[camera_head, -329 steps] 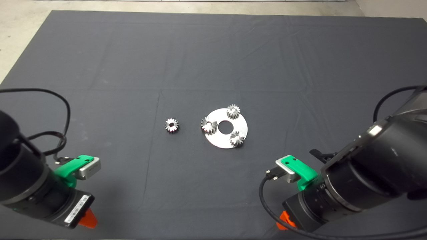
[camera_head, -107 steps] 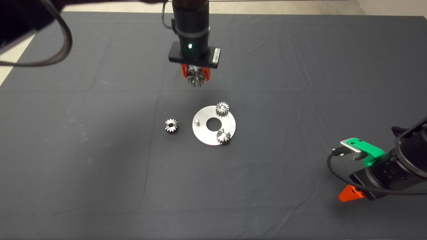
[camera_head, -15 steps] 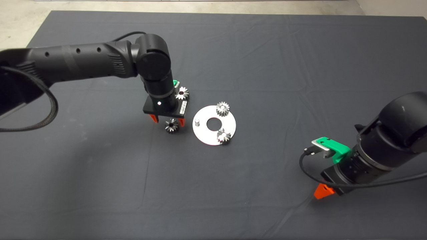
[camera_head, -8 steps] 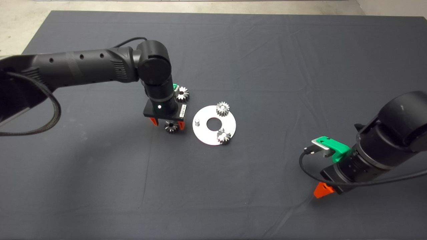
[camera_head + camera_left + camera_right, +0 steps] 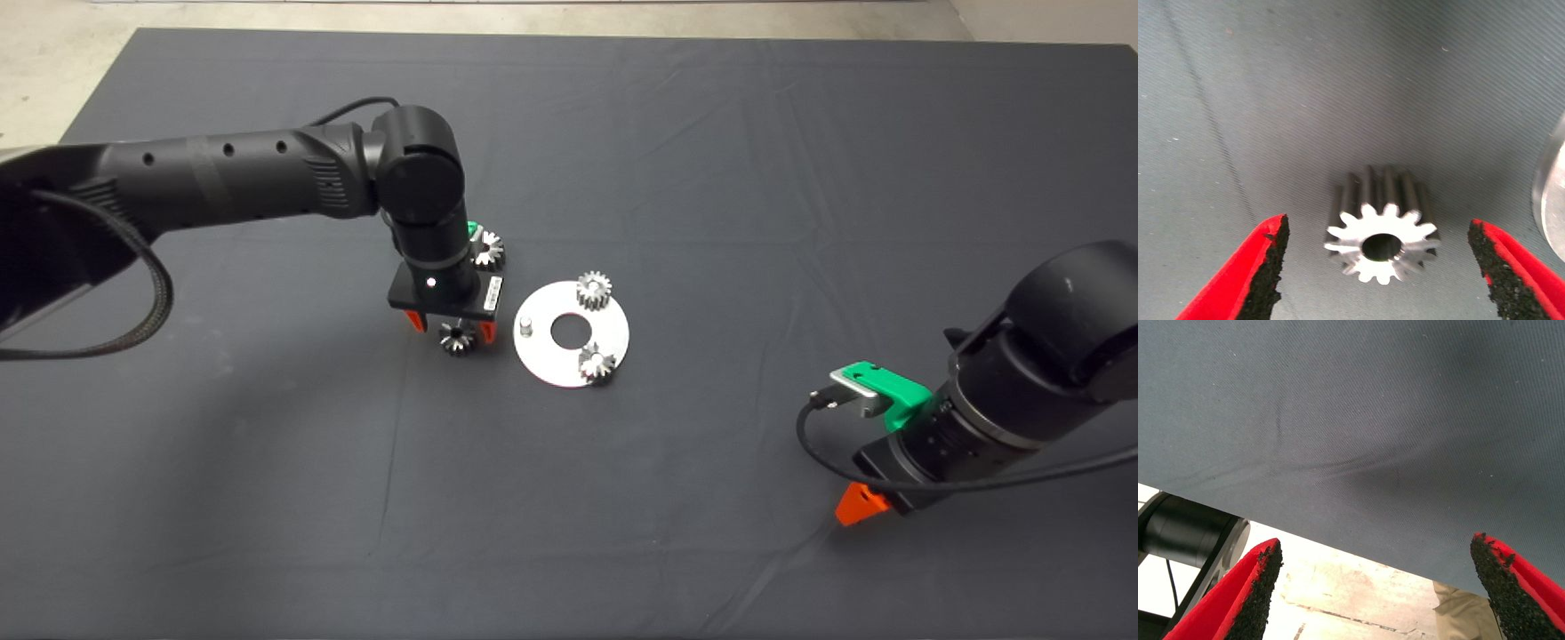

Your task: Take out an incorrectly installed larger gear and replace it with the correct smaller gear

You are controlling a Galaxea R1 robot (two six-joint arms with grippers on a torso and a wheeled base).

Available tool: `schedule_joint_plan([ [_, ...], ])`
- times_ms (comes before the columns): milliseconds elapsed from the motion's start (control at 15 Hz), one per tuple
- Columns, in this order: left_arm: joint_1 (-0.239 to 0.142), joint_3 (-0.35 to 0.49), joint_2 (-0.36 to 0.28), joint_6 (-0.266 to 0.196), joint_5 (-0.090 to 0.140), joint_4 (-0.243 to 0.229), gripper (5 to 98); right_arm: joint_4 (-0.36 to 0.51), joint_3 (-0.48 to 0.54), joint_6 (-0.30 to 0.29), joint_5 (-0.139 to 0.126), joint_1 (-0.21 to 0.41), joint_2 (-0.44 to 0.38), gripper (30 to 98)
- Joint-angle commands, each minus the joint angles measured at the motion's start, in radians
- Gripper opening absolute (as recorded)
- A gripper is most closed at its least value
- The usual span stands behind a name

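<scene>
Dark cloth mat [image 5: 711, 178] covers the table almost edge to edge, creased in long faint lines, with pale floor [image 5: 53, 62] showing past its far and left sides. No containers sit on it.

From the left side the left arm [image 5: 231, 173] reaches across to the middle of the mat and turns down at the wrist. Its left end effector [image 5: 450, 331] hangs over the smaller gear [image 5: 456, 338], with the red fingers [image 5: 1248, 273] released and spread wide. In the left wrist view this gear [image 5: 1381, 233] stands between the two fingers with clear mat on either side, touched by neither, its dark centre hole facing up.

At the lower right the right arm [image 5: 1022, 373] waits near the mat's edge. Its right end effector [image 5: 1381, 587] is also released, fingers held well apart over bare mat, with the mat's edge, pale floor and a dark round part of the robot beyond.

Just right of the smaller gear lies a round metal plate [image 5: 547, 363] with a large centre hole. Two gears stand on it, one [image 5: 594, 290] at its far edge and one [image 5: 596, 363] at its near right edge, while a short bare pin [image 5: 525, 325] rises on the left side.

Behind the left wrist, apart from the plate, the larger gear [image 5: 489, 250] rests on the mat, partly hidden by the arm.
</scene>
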Motion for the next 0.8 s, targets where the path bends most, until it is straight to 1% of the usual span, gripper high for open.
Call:
schedule_joint_plan([
  [0, -0.005, -0.006, 0.001, 0.002, 0.006, 0.006, 66.7, 0.024, -0.010, -0.009, -0.090, 0.018, 0.000, 74.4],
  [133, -0.004, -0.012, 0.001, 0.004, 0.006, 0.007, 66.4, 0.024, -0.015, -0.009, -0.090, 0.018, 0.000, 74.4],
  [267, -0.005, -0.011, -0.002, 0.004, 0.008, 0.008, 61.5, 0.024, -0.015, -0.009, -0.090, 0.018, 0.000, 74.4],
  [400, -0.004, -0.011, -0.004, 0.004, 0.008, 0.008, 61.3, 0.024, -0.016, -0.009, -0.090, 0.018, 0.000, 74.4],
  [533, -0.004, -0.011, -0.004, 0.004, 0.008, 0.008, 57.3, 0.024, -0.016, -0.009, -0.090, 0.018, 0.000, 74.4],
  [667, -0.004, -0.011, -0.001, 0.004, 0.008, 0.008, 55.9, 0.024, -0.016, -0.010, -0.090, 0.018, -0.002, 74.4],
  [733, -0.004, -0.011, -0.001, 0.004, 0.008, 0.008, 53.0, 0.023, -0.016, -0.010, -0.090, 0.018, -0.002, 74.4],
])
